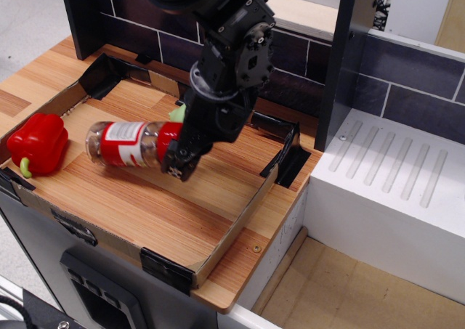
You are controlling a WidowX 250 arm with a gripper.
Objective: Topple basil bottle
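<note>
Beside the red pepper (38, 143), the basil bottle (129, 144) lies toppled.

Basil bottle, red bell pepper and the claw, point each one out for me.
basil bottle (125, 144), observation.image view, on its red-and-white label.
red bell pepper (38, 143), same view, on its red body.
claw (179, 165), same view, between its fingertips.

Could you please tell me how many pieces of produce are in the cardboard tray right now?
2. The glossy red bell pepper sits at the tray's left edge; the pale green round fruit is near the back wall, mostly hidden behind the black gripper. Others could be hidden too.
</note>
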